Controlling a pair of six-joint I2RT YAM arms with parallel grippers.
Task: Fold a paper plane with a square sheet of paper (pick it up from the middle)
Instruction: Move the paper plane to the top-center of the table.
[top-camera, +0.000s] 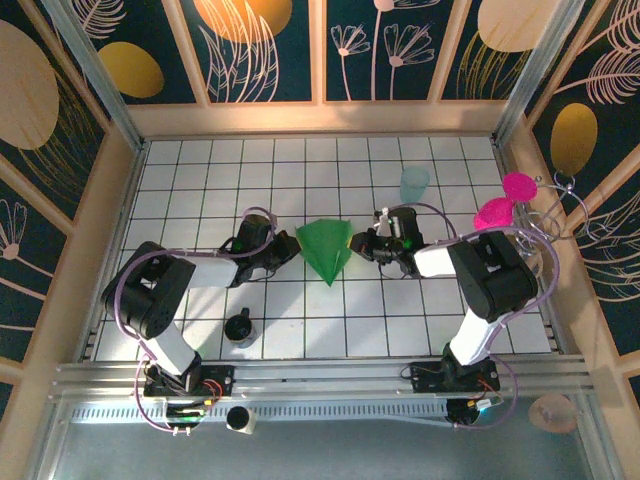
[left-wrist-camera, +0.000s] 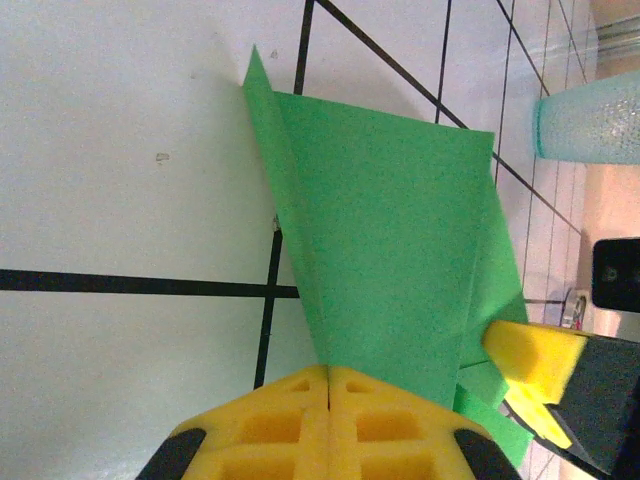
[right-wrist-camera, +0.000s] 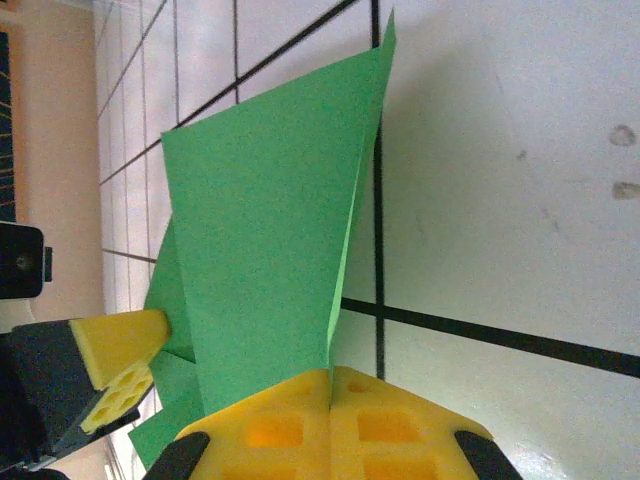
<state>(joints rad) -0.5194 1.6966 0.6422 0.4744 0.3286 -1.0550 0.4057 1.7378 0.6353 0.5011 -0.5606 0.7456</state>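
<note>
Left gripper (top-camera: 293, 250) has its two yellow pads pressed flat together on one long edge of the green paper (top-camera: 327, 250), and from its wrist camera the closed pads (left-wrist-camera: 328, 385) clamp the paper (left-wrist-camera: 385, 240) with no gap between them. Right gripper (top-camera: 357, 243) comes in from the opposite side and is shut on the other edge in the same way; in its own wrist view the paper (right-wrist-camera: 265, 230) runs straight down into the seam where the pads (right-wrist-camera: 330, 410) meet. So both grippers pinch the one piece of paper, facing each other across it. The paper is folded into a pointed wedge with a crease along its length and layered flaps near the broad end. Seen from above it sits between the two grippers over the middle of the white gridded table (top-camera: 300, 330), its broad end towards the back wall and its tip towards the arm bases. I cannot tell whether the tip touches the table. A pale teal cup (top-camera: 414, 183) stands upright further back and to the right, apart from the paper. A small black object (top-camera: 240, 328) sits on the table near the left arm.
</note>
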